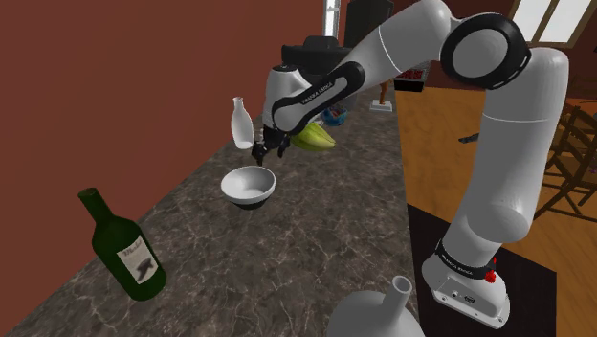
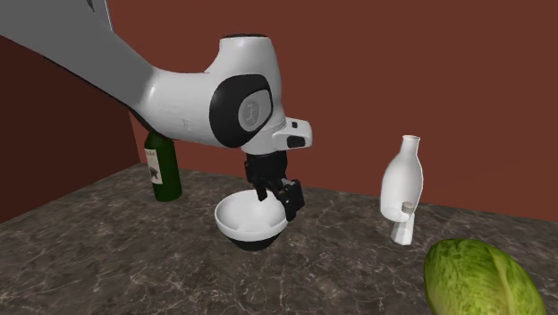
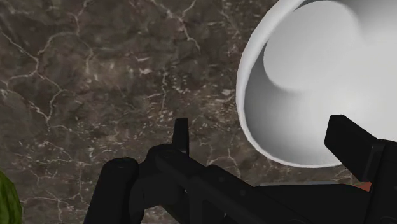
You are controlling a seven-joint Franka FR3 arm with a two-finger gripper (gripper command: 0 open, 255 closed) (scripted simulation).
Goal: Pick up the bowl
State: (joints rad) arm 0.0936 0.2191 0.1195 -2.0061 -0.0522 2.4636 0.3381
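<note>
Shoulder view: the white bowl (image 1: 247, 184) sits on the dark stone counter (image 1: 316, 239), between a green bottle (image 1: 124, 251) and a white bottle (image 1: 240, 123). The gripper (image 1: 263, 151) hangs just above the bowl's rim.

Second exterior view: the fingers reach down at the rim on the side toward the cabbage (image 2: 478, 277).

Wrist view: the fingers stand wide apart. One is outside the bowl and one over its inside, with the rim between them, unclasped.

White round bowl (image 1: 248, 184) w/ dark foot; smooth, empty inside; upright, opening facing up; sits on dark veined stone-look countertop (image 1: 287, 258), approx mid-surface in shoulder view, toward its left edge.
</note>
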